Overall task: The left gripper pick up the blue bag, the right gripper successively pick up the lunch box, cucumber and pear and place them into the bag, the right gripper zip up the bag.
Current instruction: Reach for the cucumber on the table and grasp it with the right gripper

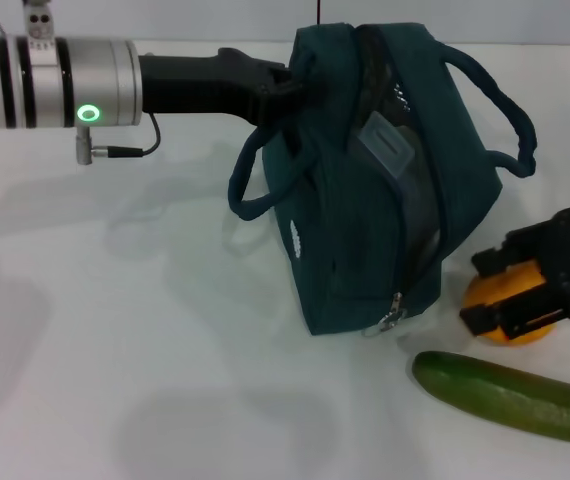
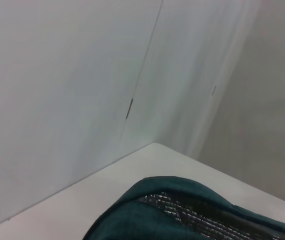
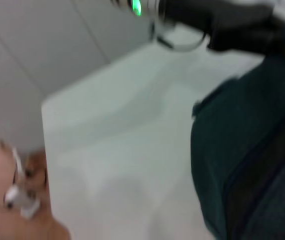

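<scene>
The blue bag (image 1: 365,210) stands on the white table with its zip open; it also shows in the left wrist view (image 2: 147,220) and the right wrist view (image 3: 252,150). My left gripper (image 1: 290,88) is shut on the bag's top edge by a handle. The lunch box (image 1: 385,143) shows inside the opening. The pear (image 1: 525,332) lies right of the bag. My right gripper (image 1: 495,288) is over it, fingers apart with the pear showing between them; I cannot tell whether they touch it. The cucumber (image 1: 510,395) lies on the table in front of the pear.
The white table (image 1: 115,350) stretches to the left and front of the bag. A white wall stands behind it. The left arm's silver wrist with its green ring light (image 1: 87,113) reaches in from the left, and also shows in the right wrist view (image 3: 222,20).
</scene>
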Robot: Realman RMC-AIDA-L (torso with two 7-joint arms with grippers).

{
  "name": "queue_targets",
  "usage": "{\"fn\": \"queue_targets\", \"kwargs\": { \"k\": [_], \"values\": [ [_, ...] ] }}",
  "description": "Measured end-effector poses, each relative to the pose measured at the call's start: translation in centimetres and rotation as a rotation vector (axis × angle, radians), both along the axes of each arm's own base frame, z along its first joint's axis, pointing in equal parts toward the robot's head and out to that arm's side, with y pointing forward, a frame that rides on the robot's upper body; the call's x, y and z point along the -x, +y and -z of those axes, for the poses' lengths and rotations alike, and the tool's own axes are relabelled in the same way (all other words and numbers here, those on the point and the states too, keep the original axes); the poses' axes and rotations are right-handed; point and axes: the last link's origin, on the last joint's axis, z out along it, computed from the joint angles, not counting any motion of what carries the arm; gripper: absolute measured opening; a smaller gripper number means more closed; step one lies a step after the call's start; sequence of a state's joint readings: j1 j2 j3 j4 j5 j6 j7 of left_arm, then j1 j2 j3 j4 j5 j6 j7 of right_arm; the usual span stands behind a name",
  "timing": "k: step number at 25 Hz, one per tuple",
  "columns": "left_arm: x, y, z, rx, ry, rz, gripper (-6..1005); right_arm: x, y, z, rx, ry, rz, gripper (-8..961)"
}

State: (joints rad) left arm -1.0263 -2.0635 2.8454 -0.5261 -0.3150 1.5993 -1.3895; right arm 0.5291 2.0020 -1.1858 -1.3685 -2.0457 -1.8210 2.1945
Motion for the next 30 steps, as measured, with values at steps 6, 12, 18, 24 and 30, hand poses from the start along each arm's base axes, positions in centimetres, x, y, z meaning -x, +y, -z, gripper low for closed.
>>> {"fn": "queue_targets", "kwargs": {
  "k": [6,12,18,24,30],
  "values": [
    [-1.0,0.4,0.4,-0.003,0.0,0.022,75,1.6,0.8,1.9,0.059,-0.142,-0.012,781],
    [-0.9,0.3,0.4,-0.004,-0.001,0.021,75,1.5,0.9,3.9,0.105,-0.226,-0.022,781],
    [-0.9,0.3,0.4,-0.006,-0.001,0.021,75,0.9,1.0,5.3,0.117,-0.275,-0.019,780],
    [-0.9,0.4,0.4,-0.007,0.0,0.023,76,0.0,1.0,6.4,0.111,-0.342,-0.008,781],
    [-1.0,0.4,0.4,-0.009,0.001,0.027,76,0.0,1.3,7.4,0.109,-0.382,-0.02,780]
  ]
}}
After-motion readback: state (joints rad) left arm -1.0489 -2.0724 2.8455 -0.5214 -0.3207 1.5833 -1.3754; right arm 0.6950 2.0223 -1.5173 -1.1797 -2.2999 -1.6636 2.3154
